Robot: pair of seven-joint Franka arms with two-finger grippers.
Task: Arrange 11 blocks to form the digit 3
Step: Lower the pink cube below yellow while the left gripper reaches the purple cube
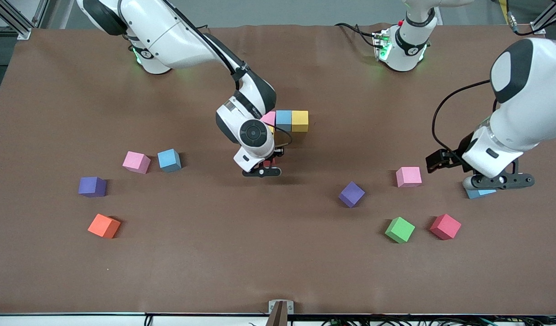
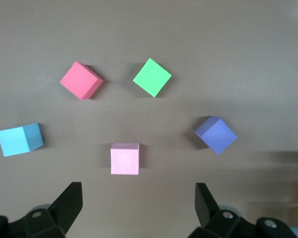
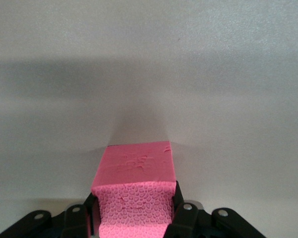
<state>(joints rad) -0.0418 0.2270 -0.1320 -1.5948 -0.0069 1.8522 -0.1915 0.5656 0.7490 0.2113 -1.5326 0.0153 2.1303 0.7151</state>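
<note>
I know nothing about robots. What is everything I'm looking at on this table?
blocks in a row: 3, pink, blue, yellow, touching, mid-table.
loose blocks: 4, pink, blue, purple, orange, toward the right arm's end.
more loose blocks: 5, pink, purple, green, red, blue, toward the left arm's end.
held block: 1, reddish pink, gripped.
table: 1, brown.
right end effector: 1, black, shut on the held block, over the table beside the row.
left end effector: 1, black, open, partly over that last blue block.
</note>
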